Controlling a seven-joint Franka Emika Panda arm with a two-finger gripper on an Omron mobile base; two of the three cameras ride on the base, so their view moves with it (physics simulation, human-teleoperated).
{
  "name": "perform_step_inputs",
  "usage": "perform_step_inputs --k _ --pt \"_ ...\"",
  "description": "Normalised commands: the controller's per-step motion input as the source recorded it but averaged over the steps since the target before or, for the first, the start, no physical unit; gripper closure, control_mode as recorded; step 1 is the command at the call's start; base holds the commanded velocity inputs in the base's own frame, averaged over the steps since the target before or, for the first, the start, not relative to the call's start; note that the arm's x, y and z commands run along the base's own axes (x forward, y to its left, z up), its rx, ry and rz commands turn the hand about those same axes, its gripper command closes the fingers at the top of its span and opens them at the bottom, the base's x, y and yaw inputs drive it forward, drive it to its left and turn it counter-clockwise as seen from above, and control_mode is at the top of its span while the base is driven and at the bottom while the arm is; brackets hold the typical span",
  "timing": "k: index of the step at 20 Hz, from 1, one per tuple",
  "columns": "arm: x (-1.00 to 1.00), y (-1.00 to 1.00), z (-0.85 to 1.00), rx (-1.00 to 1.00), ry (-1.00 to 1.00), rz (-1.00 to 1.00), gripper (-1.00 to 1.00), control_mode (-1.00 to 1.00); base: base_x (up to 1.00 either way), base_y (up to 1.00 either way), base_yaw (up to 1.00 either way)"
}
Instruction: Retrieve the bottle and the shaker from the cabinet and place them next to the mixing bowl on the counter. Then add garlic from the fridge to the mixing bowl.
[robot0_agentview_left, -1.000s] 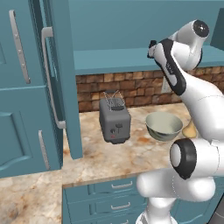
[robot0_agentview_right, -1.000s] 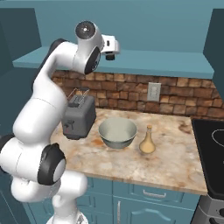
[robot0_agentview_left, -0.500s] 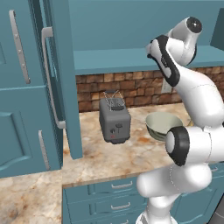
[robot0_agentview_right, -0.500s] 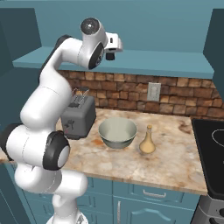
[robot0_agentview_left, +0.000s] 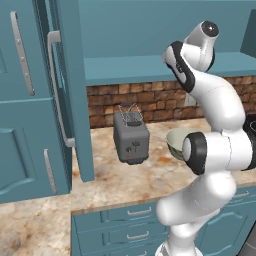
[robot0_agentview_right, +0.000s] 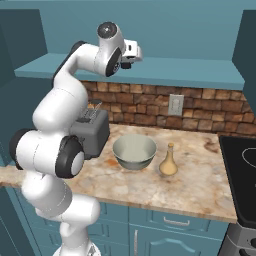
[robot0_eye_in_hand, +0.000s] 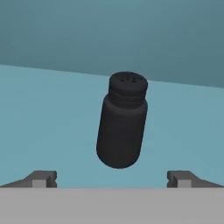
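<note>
- While the arm reached up to the cabinet (robot0_agentview_right: 200, 77), the gripper (robot0_eye_in_hand: 112, 177) stood with its jaws spread as wide as they go and nothing between them
- In the hand view the two dark fingertips (robot0_eye_in_hand: 41, 178) sat far apart at the bottom, and the shaker (robot0_eye_in_hand: 122, 120) stood on the teal shelf board beyond them, roughly centred between the tips and clear of both
- The shaker was a black cylinder with a narrower perforated cap, and it looked slightly tilted in that view, which may have been the roll of the hand
- From the right base view the hand (robot0_agentview_right: 129, 52) hung just above the shelf board, near its left half
- On the counter (robot0_agentview_right: 200, 175) the mixing bowl (robot0_agentview_right: 134, 151) stood upright, pale grey-green, just right of the grey toaster (robot0_agentview_right: 92, 131)
- The bottle (robot0_agentview_right: 169, 161) stood upright on the counter just beside the bowl on its right, close but not touching
- In the left base view the toaster (robot0_agentview_left: 131, 136) sat against the brick backsplash (robot0_agentview_left: 150, 102), with the bowl (robot0_agentview_left: 176, 143) partly hidden behind the arm
- The fridge (robot0_agentview_left: 35, 100) stood at the left end of the counter, its silver bar handles (robot0_agentview_left: 55, 90) running vertically down the teal doors
</note>
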Motion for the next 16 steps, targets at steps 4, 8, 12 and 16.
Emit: perform_step_inputs --k 4,8,12,16 --pt "0.29 0.0 -0.04 0.0 0.05 -0.03 -1.0 -1.0 0.0 0.0 0.0" --pt "0.4 0.0 -0.06 0.0 0.02 -0.03 -1.0 -1.0 0.0 0.0 0.0" --pt "0.22 0.0 -0.03 0.0 0.0 -0.02 -1.0 -1.0 0.0 0.0 0.0" --pt "0.13 0.0 -0.09 0.0 0.0 -0.01 -1.0 -1.0 0.0 0.0 0.0"
